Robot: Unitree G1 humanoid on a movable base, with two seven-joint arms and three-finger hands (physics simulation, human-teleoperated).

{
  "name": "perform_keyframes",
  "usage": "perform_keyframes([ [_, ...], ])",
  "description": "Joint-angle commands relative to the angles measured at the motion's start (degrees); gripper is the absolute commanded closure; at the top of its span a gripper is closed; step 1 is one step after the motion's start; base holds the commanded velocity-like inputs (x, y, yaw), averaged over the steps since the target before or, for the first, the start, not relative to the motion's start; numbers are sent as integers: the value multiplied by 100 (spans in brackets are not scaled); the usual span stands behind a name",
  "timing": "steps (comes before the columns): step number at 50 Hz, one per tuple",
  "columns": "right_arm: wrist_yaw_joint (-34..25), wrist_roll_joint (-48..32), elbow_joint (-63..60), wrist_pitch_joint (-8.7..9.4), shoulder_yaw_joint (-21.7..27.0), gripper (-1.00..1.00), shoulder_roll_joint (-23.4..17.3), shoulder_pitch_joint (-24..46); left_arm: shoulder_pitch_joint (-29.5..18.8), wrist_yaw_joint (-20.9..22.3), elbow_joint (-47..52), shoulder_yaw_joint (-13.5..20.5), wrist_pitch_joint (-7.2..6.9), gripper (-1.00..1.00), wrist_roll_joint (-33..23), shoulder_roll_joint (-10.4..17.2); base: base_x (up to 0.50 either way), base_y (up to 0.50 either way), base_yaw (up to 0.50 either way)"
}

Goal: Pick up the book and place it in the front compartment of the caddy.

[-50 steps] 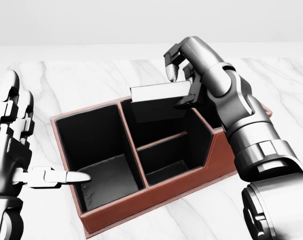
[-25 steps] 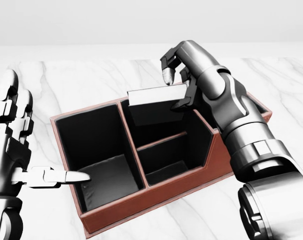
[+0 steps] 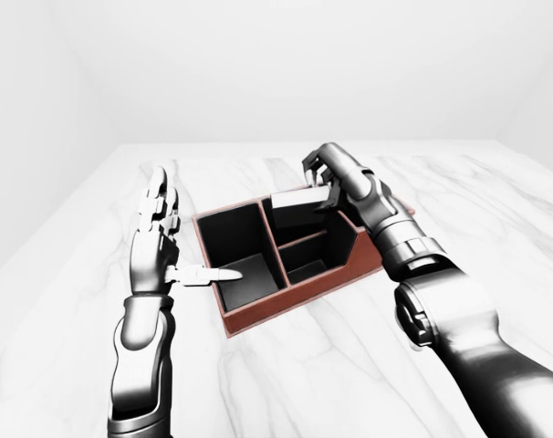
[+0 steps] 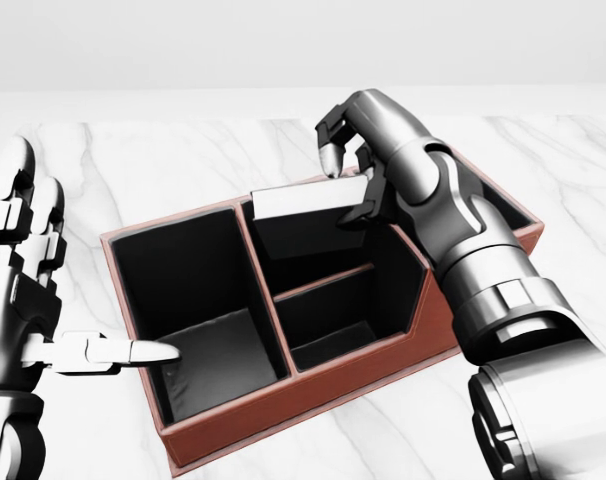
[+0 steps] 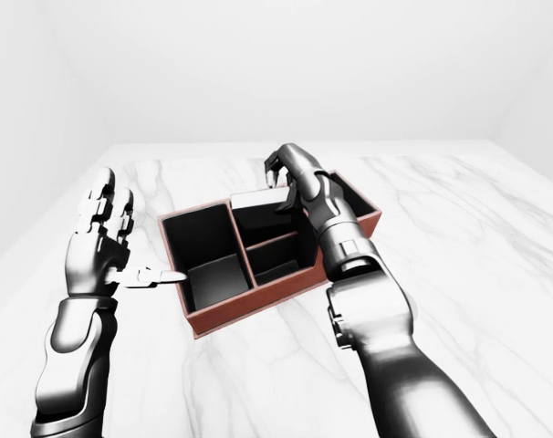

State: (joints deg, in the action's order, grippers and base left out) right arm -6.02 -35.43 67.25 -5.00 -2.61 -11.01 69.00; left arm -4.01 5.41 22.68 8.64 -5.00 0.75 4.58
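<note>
A red-brown caddy [image 4: 313, 400] with a black inside stands on the white marble table [image 4: 183, 150]. It has one large compartment at the left and two smaller ones in the middle. The white-edged book [image 4: 303, 200] stands on edge, tilted, in the upper middle compartment. My right hand [image 4: 355, 190] is curled on the book's right end, with the thumb on its near face and the fingers behind it; the index finger is lifted above the top edge. My left hand [image 4: 33, 290] is open and empty at the caddy's left side, its thumb pointing over the large compartment.
A further caddy compartment at the right [image 4: 503, 215] is mostly hidden by my right forearm. The marble table [image 3: 304, 383] spreads wide around the caddy in the left-eye view. A plain white wall lies beyond its top edge.
My right hand has shifted a little to the left and the book with it, sinking slightly lower into the upper middle compartment. The left hand has not moved.
</note>
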Motion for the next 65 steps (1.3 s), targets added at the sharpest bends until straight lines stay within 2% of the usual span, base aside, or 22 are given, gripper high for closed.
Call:
perform_keyframes([
  [1, 163, 187, 22, 0, 293, 100, 30, 99, -3, -2, 45, 8, 0, -100, 13, 6, 0, 0, 0],
  [65, 669, -205, 332, 0, 236, 100, 115, 153, -41, -14, 47, 29, 0, -100, 23, 23, 0, 0, 0],
])
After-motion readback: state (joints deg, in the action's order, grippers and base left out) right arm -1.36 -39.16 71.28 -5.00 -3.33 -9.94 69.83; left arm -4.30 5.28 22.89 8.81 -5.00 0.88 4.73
